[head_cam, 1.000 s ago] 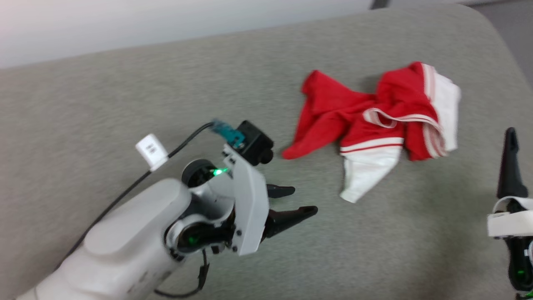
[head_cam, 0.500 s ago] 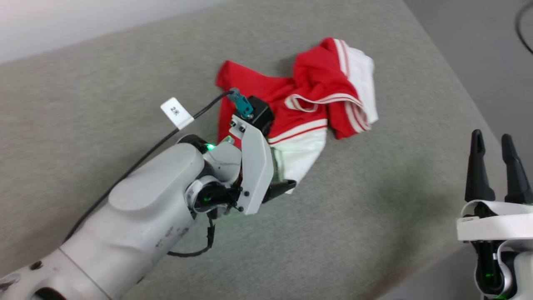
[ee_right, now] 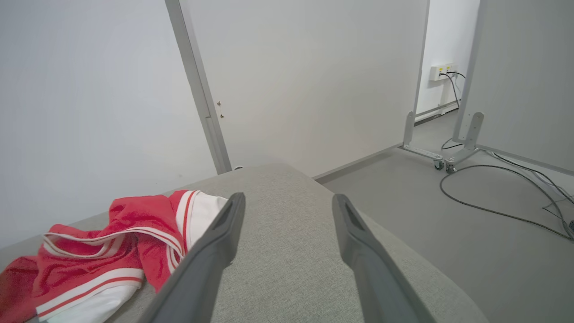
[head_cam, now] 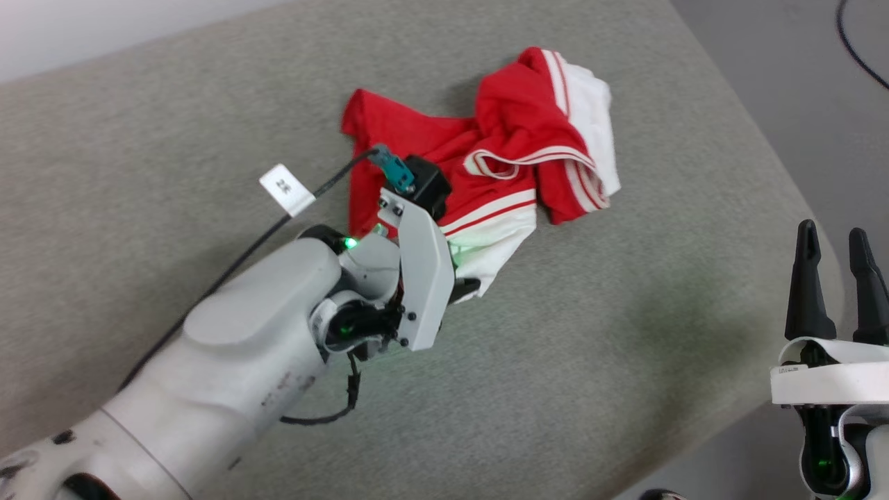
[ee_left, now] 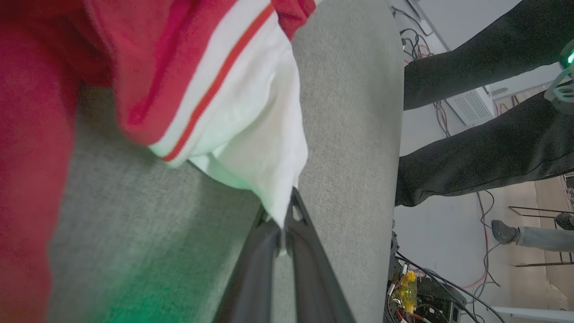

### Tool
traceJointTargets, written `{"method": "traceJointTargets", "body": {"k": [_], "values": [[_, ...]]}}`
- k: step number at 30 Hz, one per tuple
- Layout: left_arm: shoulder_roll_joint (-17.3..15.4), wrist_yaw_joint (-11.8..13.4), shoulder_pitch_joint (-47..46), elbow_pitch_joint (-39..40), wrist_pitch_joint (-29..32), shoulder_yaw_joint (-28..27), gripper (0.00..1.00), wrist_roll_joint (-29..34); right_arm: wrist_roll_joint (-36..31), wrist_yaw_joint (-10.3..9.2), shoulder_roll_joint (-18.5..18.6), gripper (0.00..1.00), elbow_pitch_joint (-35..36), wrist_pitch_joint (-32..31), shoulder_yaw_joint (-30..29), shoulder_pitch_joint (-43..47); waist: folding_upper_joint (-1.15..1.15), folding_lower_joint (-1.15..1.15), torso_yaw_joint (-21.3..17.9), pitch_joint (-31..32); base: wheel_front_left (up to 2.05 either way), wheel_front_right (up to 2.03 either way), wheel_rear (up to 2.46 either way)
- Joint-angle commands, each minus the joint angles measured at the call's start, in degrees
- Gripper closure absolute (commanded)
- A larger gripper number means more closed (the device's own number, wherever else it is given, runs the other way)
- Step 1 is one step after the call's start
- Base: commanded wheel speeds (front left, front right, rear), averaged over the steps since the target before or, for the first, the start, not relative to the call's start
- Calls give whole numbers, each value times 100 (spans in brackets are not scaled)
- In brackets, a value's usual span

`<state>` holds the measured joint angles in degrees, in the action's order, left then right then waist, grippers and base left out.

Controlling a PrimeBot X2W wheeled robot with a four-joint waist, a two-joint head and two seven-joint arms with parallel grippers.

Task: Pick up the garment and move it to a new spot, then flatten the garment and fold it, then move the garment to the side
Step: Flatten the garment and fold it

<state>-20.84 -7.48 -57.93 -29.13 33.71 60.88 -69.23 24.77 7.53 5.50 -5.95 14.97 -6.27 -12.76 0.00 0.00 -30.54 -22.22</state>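
Note:
The garment (head_cam: 514, 132) is a red T-shirt with white sleeves and striped trim, lying crumpled on the grey padded surface (head_cam: 173, 139). My left gripper (head_cam: 464, 288) sits at the tip of its near white sleeve. In the left wrist view that gripper (ee_left: 283, 214) is shut on the white sleeve edge of the garment (ee_left: 251, 134). My right gripper (head_cam: 835, 250) stands open at the lower right, apart from the cloth. The right wrist view has its fingers (ee_right: 224, 233) spread wide, with the garment (ee_right: 112, 242) off to their left.
The padded surface's right edge (head_cam: 799, 208) drops to grey floor (head_cam: 799, 83). A person's dark-trousered legs (ee_left: 484, 161) stand beyond the edge in the left wrist view, with cables (ee_left: 417, 291) below. White panels on wheeled feet (ee_right: 421, 152) and a floor cable (ee_right: 493, 197) lie ahead of the right gripper.
The head camera has turned, shifting the whole picture. My left gripper reached the white sleeve and closed on it. The right gripper stays open.

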Motion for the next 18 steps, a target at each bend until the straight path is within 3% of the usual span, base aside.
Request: {"method": "traceJointTargets", "body": {"k": [1,6,9,10,13,18], "values": [[-48,2,-80,24,-41,-6,100,-56,-21,-8,44,0,23,22,1,57,0,0,397,236,0,0,0],[-373,2,-219,225,-207,-18,100,-190,-99,-8,145,0,63,-71,36,-16,0,0,951,467,0,0,0],[-843,2,-308,395,-230,-25,100,-240,-145,-8,196,0,109,-175,30,-6,0,0,1265,584,0,0,0],[-1191,1,-347,464,-220,-44,100,-253,-176,-8,226,0,131,-237,32,-4,0,0,1451,639,0,0,0],[-1710,1,-410,452,-188,-79,100,-225,-224,-8,244,0,167,-328,67,0,0,0,1688,703,0,0,0],[-2309,3,-391,282,139,-151,100,-464,-291,-8,275,0,229,-476,93,11,0,0,1964,794,0,0,0]]}}
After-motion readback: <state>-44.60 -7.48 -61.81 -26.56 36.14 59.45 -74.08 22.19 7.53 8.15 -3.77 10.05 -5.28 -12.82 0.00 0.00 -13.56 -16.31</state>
